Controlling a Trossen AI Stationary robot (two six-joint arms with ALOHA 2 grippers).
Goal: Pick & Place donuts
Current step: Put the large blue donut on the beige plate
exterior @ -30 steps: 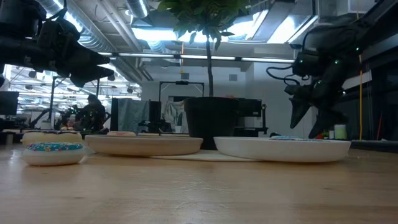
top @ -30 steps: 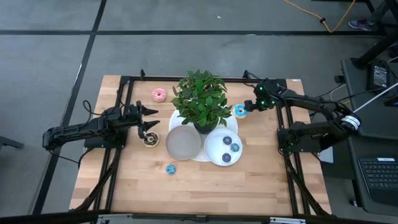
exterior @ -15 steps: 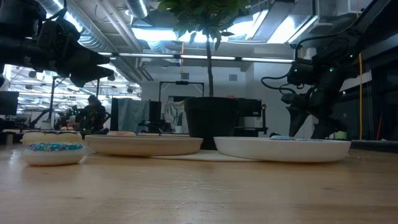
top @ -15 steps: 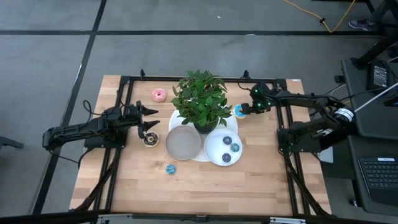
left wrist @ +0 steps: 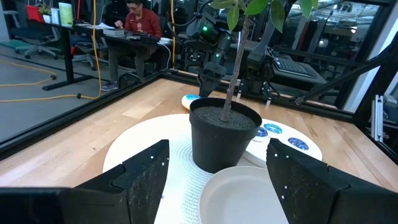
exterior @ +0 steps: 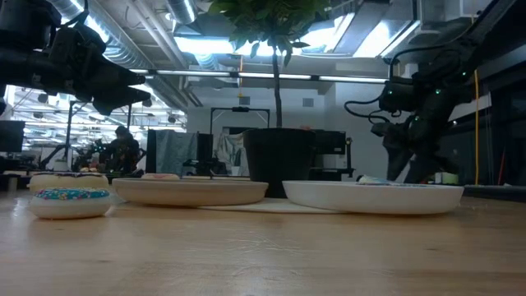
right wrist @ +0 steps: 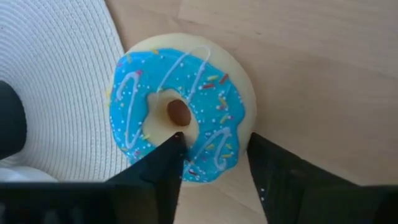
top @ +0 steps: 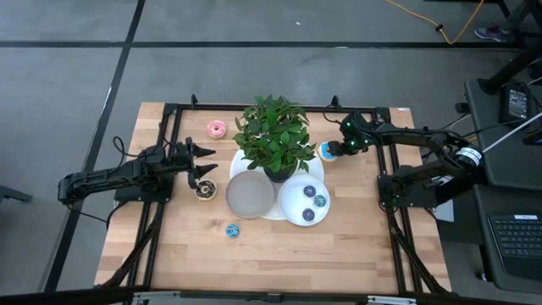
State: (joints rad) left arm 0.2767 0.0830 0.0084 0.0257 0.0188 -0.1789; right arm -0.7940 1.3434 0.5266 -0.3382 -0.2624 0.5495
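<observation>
The wooden table (top: 279, 254) stands on a grey floor (top: 68, 68) with dark lines across it. To the right of the table there is a desk with a keyboard (top: 517, 246). Beyond the table a person (left wrist: 138, 22) sits at a desk (left wrist: 118, 38). Above the table, ceiling lights (exterior: 205, 45) and pipes (exterior: 131, 53) are visible.

Blue-iced donut (right wrist: 180, 115) with white squiggles and coloured sprinkles; pink donut (top: 216, 129); white woven mat (right wrist: 56, 93).
</observation>
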